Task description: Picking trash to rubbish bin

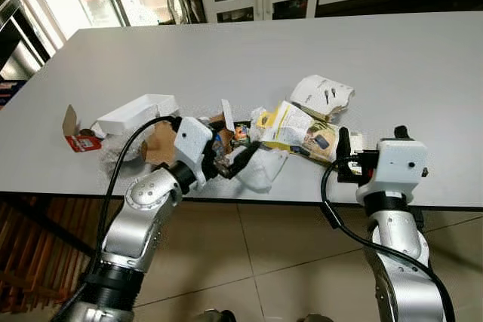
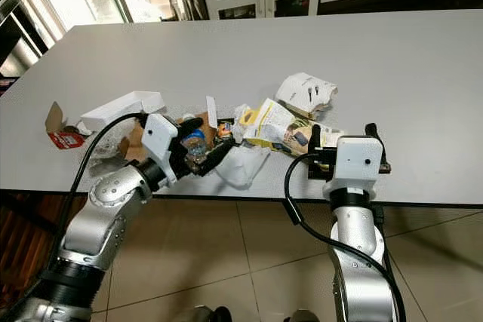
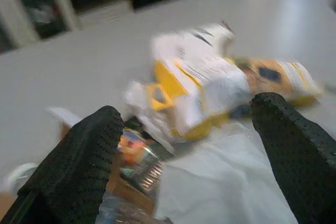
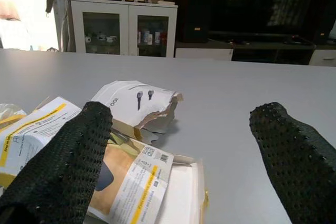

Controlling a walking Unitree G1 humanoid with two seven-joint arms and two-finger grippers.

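Both pairs of jaws stand apart. Taking the yellow-and-white printed cardboard packet (image 1: pixel 302 130) in the middle of the litter heap as the landmark: farthest to its left lies a small red-and-brown torn carton (image 1: pixel 78 136), then a flat white open box (image 1: pixel 139 112), whose inside cannot be made out from here. Next comes a brown cardboard scrap (image 1: pixel 160 143). The left gripper (image 1: pixel 229 152) sits low at the near table edge just left of the packet, its fingers (image 3: pixel 86 163) spread around a clear plastic bottle with a blue label, with a white plastic bag (image 1: pixel 266 167) beside them; the wrist view is blurred, so it may be touching the bottle or not. Behind the packet, touching it, lies a torn white cardboard box (image 4: pixel 137 102) printed with small dark pictures. The right gripper (image 1: pixel 371 139) hovers at the packet's right end, one finger (image 4: pixel 63 169) over it. All rests on a pale grey table (image 1: pixel 423 65) over a beige tiled floor (image 1: pixel 279 262). Beyond stands a white glass-doored cabinet (image 4: pixel 125 27).
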